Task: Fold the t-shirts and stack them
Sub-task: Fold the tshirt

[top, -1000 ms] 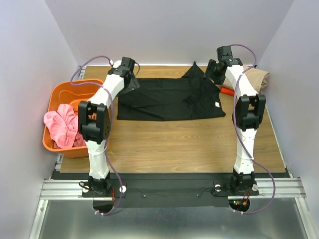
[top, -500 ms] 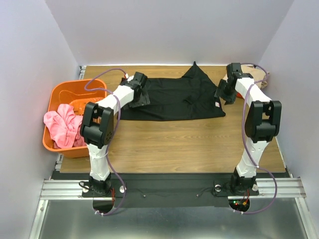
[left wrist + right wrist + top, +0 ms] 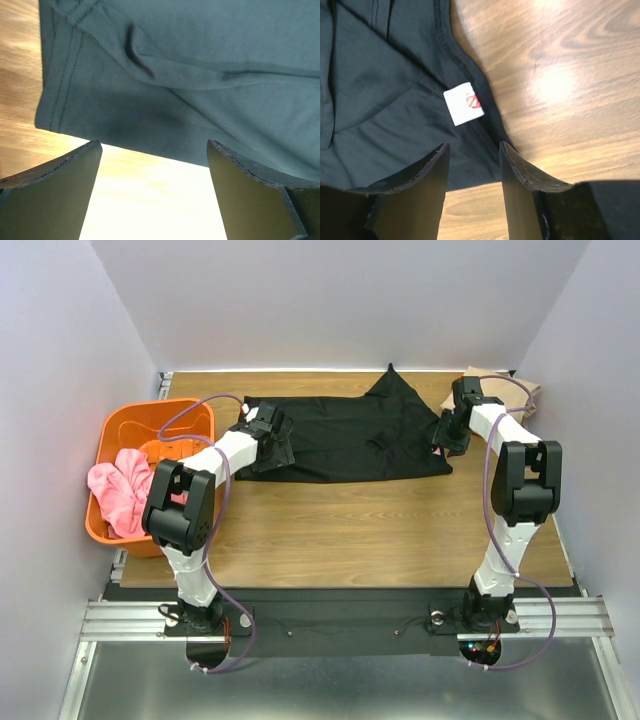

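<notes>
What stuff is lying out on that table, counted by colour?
black t-shirt: 1
tan cloth: 1
pink cloth: 1
orange basket: 1
orange-red cloth: 1
Total: 5

spread t-shirt (image 3: 340, 440) lies across the far half of the table (image 3: 350, 530); basket (image 3: 140, 420) stands left of it; second t-shirt (image 3: 528, 390) at far-right corner.
</notes>
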Controlling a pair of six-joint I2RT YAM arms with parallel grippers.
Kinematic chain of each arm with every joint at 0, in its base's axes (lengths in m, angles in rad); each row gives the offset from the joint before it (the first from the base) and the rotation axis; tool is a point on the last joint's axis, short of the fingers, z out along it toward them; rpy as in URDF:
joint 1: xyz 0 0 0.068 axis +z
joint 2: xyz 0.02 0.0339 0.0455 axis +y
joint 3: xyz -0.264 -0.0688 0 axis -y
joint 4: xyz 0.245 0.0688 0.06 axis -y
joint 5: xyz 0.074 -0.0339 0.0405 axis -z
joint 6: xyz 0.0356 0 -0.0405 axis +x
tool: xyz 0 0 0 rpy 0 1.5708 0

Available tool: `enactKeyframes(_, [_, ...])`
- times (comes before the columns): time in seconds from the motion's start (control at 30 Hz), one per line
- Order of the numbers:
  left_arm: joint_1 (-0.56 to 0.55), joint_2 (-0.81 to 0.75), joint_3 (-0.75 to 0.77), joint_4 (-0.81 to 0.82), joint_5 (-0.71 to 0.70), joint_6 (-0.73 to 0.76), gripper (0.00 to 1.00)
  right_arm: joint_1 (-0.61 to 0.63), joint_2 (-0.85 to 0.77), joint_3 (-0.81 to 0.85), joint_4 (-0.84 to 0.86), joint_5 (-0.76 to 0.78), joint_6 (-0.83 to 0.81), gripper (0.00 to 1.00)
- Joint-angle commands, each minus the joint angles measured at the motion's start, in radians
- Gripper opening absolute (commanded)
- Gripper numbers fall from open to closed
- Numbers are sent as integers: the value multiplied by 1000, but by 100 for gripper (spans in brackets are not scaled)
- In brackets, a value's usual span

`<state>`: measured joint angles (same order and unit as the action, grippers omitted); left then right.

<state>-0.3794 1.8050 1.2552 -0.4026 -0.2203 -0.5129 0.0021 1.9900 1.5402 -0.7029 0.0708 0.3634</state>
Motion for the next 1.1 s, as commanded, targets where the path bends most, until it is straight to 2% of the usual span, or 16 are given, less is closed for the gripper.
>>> enactKeyframes(0.0, [-1,-42,-43,83,2,-1,98,-22,10,-17,62,32,-23,49])
enactKeyframes(0.47, [-1,-27,-138,157,26,-3,98,-28,-3,-124,79,14,-44,35])
enactKeyframes(0.53, [0,-35,-152,153,22,-10,98,-28,-16,-144,77,12,-44,26])
enactKeyframes(0.57, [-1,-38,-155,150,22,-12,98,-28,-22,-155,77,18,-43,17])
enactKeyframes(0.7, [-1,-58,-181,137,27,-27,98,-33,-65,-212,75,38,-41,0])
enactKeyframes(1.07, [-21,-174,-303,97,62,-67,98,-68,-260,-422,14,37,-9,0])
